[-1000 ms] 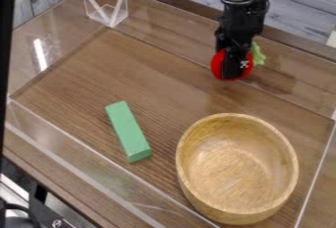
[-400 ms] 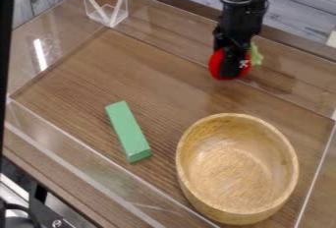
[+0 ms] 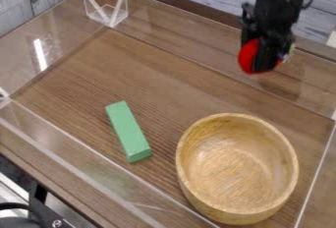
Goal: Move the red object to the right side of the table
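The red object [image 3: 256, 58], a small glossy strawberry-shaped toy, hangs in the air near the table's far right side, clear of the wood surface. My black gripper [image 3: 266, 55] points straight down and is shut on it; the fingers cover part of the toy and a bit of its green top shows. The brown wood-grain table [image 3: 184, 80] lies below, bordered by low clear acrylic walls.
A green rectangular block [image 3: 128, 131] lies left of centre near the front. A wooden bowl [image 3: 238, 166] sits at the front right. A clear acrylic stand [image 3: 105, 11] is at the back left corner. The right wall [image 3: 328, 114] is close to the gripper.
The gripper has lifted the red object off the table and carried it up and to the right. Block and bowl have stayed put.
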Robot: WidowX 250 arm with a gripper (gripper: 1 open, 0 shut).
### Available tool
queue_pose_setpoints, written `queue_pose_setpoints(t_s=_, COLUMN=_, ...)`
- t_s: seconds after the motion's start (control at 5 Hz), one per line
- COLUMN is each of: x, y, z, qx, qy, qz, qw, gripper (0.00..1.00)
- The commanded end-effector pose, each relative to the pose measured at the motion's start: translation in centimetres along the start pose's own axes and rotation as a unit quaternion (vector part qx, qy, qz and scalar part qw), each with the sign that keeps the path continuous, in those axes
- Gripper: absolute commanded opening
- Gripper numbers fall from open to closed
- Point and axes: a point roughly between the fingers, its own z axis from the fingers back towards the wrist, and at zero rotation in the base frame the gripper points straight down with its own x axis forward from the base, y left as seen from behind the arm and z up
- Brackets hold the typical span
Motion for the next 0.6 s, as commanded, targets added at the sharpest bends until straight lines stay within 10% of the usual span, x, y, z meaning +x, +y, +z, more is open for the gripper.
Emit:
queue_pose_setpoints(t_s=0.0, x=0.3, y=-2.0, z=1.7, qx=0.003, qy=-0.04, qz=0.067, qw=0.9969, gripper=0.0)
queue_pose_setpoints(t_s=0.2, x=0.5, y=-3.7, z=0.8, qx=-0.009, qy=-0.051, qz=0.143, qw=0.9883, gripper=0.0)
queue_pose_setpoints(t_s=0.4, x=1.4, y=-5.2, z=-0.9, qx=-0.022, qy=-0.051, qz=0.133, qw=0.9896, gripper=0.0)
